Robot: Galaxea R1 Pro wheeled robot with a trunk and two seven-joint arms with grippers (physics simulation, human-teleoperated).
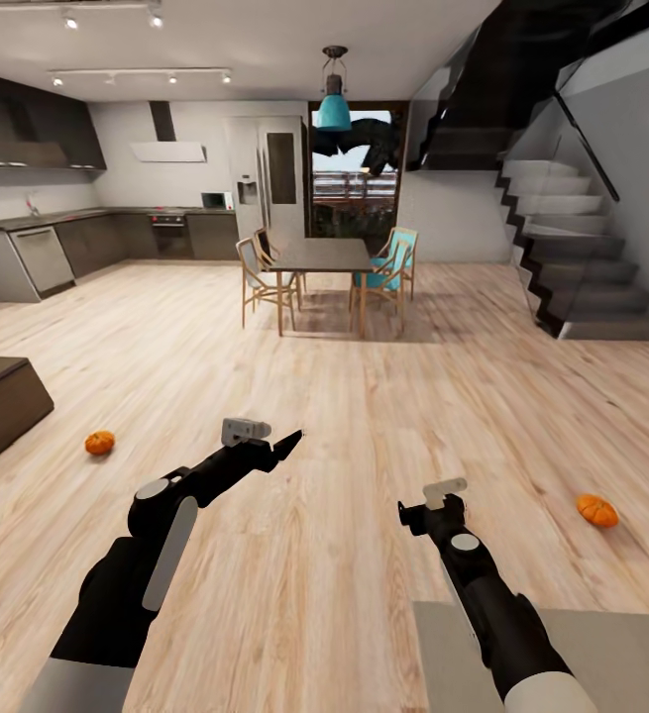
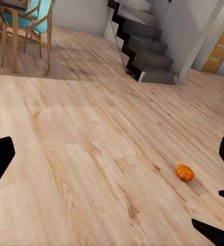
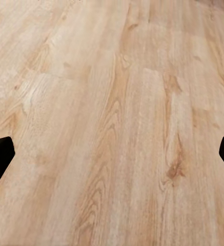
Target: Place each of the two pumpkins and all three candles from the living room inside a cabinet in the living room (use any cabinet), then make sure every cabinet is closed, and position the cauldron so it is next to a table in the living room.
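Two orange pumpkins lie on the wooden floor. One pumpkin (image 1: 99, 442) is at the left, near a low dark-brown cabinet (image 1: 2, 401). The other pumpkin (image 1: 596, 510) (image 2: 184, 172) lies at the right. My left gripper (image 1: 289, 443) (image 2: 112, 159) hangs open above bare floor between them, holding nothing. My right gripper (image 1: 405, 513) (image 3: 112, 154) is also open and empty over bare planks. A grey rug fills the bottom right corner under my right arm. The candles and the cauldron are out of view.
A dining table with wooden and teal chairs (image 1: 324, 262) stands ahead in the middle distance. A dark staircase (image 1: 572, 257) rises at the right. Kitchen counters (image 1: 66, 243) run along the far left wall. Wide wooden floor lies between.
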